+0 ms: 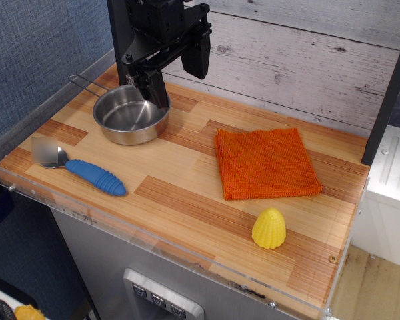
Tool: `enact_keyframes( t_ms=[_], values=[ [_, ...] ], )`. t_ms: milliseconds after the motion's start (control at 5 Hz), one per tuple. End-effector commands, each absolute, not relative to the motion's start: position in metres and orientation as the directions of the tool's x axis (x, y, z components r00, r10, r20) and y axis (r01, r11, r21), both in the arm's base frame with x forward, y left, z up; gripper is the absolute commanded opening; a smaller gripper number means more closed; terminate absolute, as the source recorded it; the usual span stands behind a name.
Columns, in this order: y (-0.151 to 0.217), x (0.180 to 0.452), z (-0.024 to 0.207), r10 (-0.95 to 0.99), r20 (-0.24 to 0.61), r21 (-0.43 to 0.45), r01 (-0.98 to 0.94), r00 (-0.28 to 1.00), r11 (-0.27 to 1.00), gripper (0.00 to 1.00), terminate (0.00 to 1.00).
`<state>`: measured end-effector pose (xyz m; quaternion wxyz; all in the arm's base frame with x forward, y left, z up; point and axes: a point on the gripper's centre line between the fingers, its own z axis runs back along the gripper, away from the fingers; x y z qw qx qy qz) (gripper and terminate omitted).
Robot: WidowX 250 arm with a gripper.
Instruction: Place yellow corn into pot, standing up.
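The yellow corn (269,229) stands upright on its flat base near the front right of the wooden table top. The pot (123,137), a shiny shallow steel pan with a thin wire handle, sits at the back left and looks empty. My black gripper (175,72) hangs above the pot's far right rim, well away from the corn. Its jaws are spread apart and hold nothing. One finger (153,90) reaches down just over the pot's rim.
A metal spoon with a blue ribbed handle (97,177) lies at the front left. An orange cloth (267,163) lies flat between the pot and the corn. A clear raised edge (187,257) runs along the front of the table.
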<state>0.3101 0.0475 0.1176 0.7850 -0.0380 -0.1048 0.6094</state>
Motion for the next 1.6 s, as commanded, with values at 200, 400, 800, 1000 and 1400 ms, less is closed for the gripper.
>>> enact_keyframes(
  t_ms=[200, 400, 800, 1000, 1400],
  values=[
    [0.024, 0.304, 0.115, 0.957, 0.127, -0.181, -0.942, 0.262, 0.282, 1.00, 0.00],
    [0.002, 0.295, 0.105, 0.955, 0.127, -0.171, -0.943, 0.268, 0.287, 1.00, 0.00],
    [-0.041, 0.271, 0.075, 0.942, 0.096, -0.145, -0.932, 0.321, 0.333, 1.00, 0.00],
    [-0.050, 0.262, 0.059, 0.938, 0.060, -0.140, -0.928, 0.340, 0.346, 1.00, 0.00],
    [-0.071, 0.254, 0.035, 0.924, 0.023, -0.122, -0.916, 0.381, 0.381, 1.00, 0.00]
  ],
)
